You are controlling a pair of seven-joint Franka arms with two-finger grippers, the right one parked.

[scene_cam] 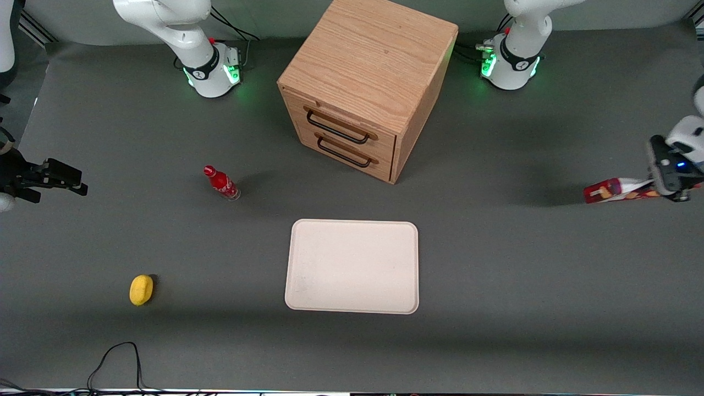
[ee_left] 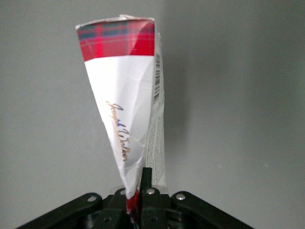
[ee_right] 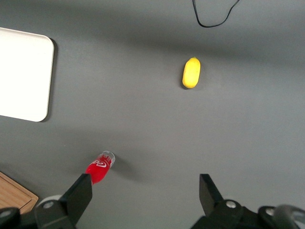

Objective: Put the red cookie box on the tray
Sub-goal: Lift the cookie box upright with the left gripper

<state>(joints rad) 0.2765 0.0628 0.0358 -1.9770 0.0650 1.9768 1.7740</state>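
The red cookie box hangs end-down above the table toward the working arm's end, well apart from the tray. My left gripper is shut on one end of it. In the left wrist view the box runs away from the gripper, showing a white face with script lettering, a red tartan end and a barcode edge. The black fingers pinch its crushed near end. The cream-white tray lies flat on the grey table, nearer the front camera than the drawer cabinet; two corners show in the right wrist view.
A wooden two-drawer cabinet stands farther from the camera than the tray. A small red bottle stands toward the parked arm's end, also in the right wrist view. A yellow object lies nearer the camera. A black cable loops at the front edge.
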